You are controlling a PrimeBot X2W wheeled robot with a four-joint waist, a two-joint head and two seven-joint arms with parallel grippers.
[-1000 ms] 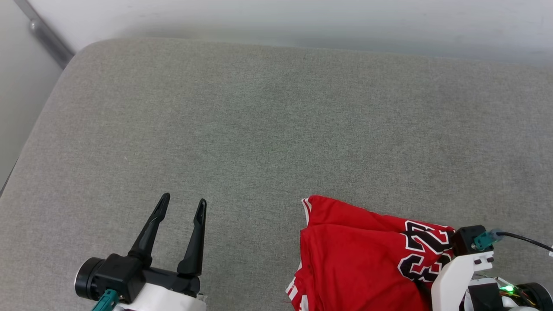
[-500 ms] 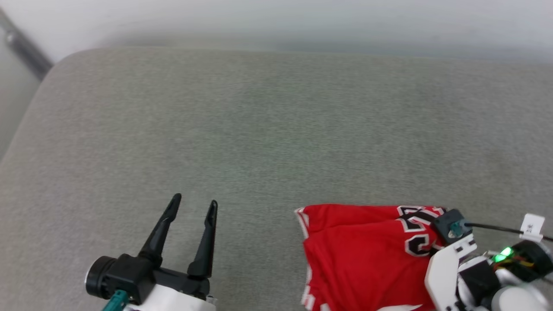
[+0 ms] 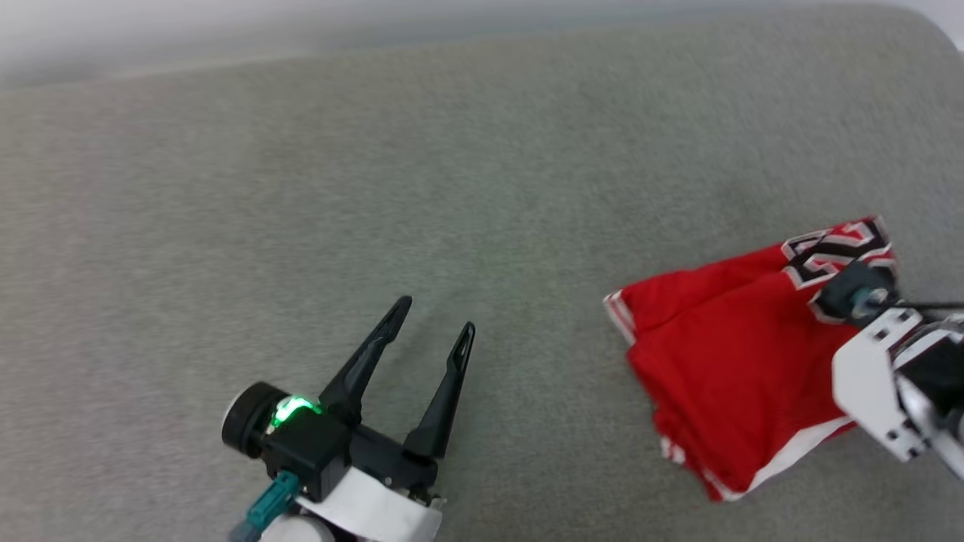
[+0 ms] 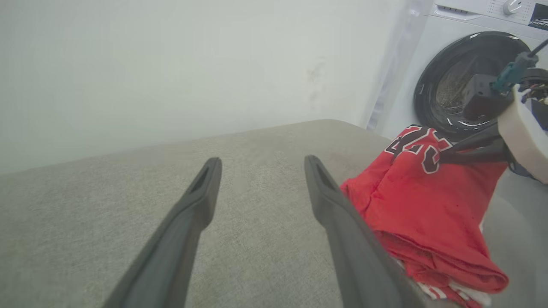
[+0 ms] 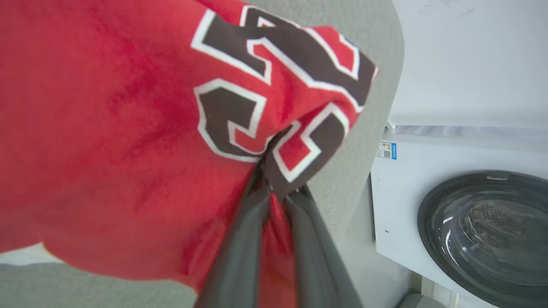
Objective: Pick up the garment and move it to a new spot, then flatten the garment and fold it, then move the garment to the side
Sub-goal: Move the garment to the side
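The garment (image 3: 723, 354) is a bright red shirt with white trim and black, white-edged numbers, bunched on the grey cushion (image 3: 376, 188) at the right. My right gripper (image 5: 274, 179) is shut on a fold of the numbered part, which it holds raised above the rest of the cloth (image 4: 419, 205). In the head view the right wrist (image 3: 866, 301) covers that grip. My left gripper (image 3: 438, 314) hovers open over bare cushion left of the garment, nothing between its fingers (image 4: 329, 201); the garment lies just past its right finger.
A white washing machine (image 5: 471, 205) with a dark round door (image 4: 471, 85) stands just beyond the cushion's right end. A pale wall (image 4: 171, 64) runs behind the cushion. Open grey cushion stretches left and behind the garment.
My right gripper has shut on the garment's numbered part and raised it. The head camera has swung, so the whole picture has shifted. The left gripper stays open.
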